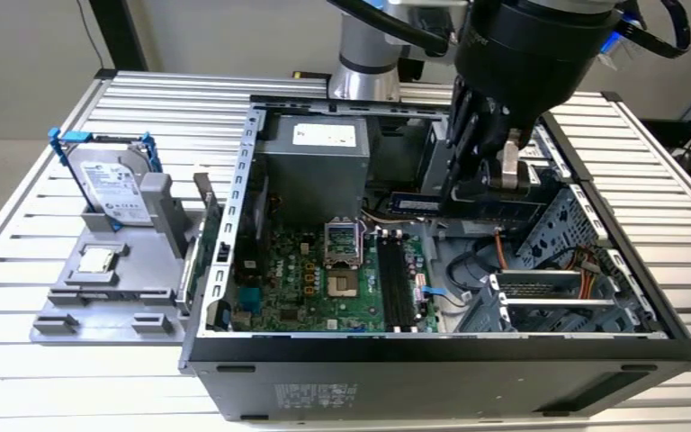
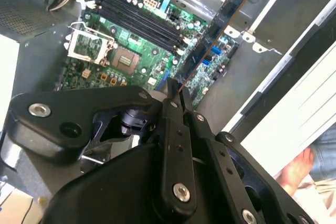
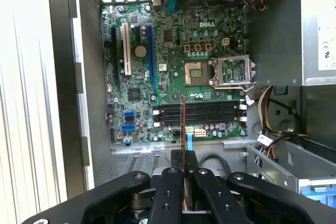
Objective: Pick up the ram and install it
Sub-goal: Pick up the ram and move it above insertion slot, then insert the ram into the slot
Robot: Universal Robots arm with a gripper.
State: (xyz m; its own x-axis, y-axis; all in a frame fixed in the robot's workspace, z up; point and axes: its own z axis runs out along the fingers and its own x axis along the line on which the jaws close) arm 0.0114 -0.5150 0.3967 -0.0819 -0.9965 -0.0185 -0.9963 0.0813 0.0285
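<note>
The computer case [image 1: 442, 369] lies open side up on the slatted surface [image 1: 82, 396], so the way in from above is free. Inside, the power supply box [image 1: 309, 166] stands tall at the far end. The drive cage [image 1: 550, 292] takes up the exterior view's right side. The end effector [image 1: 489, 189], clamped on the memory stick [image 1: 417, 203], hangs over the case near that cage. In the first wrist view the black memory slots [image 3: 202, 113] lie bare beneath the stick's edge. The raised processor socket [image 3: 233, 72] sits just beside them, and loose cables [image 3: 265, 103] lie near one end. The hard drive [image 1: 112, 184] stands upright in its grey holder [image 1: 105, 288], well apart at the exterior view's left.
</note>
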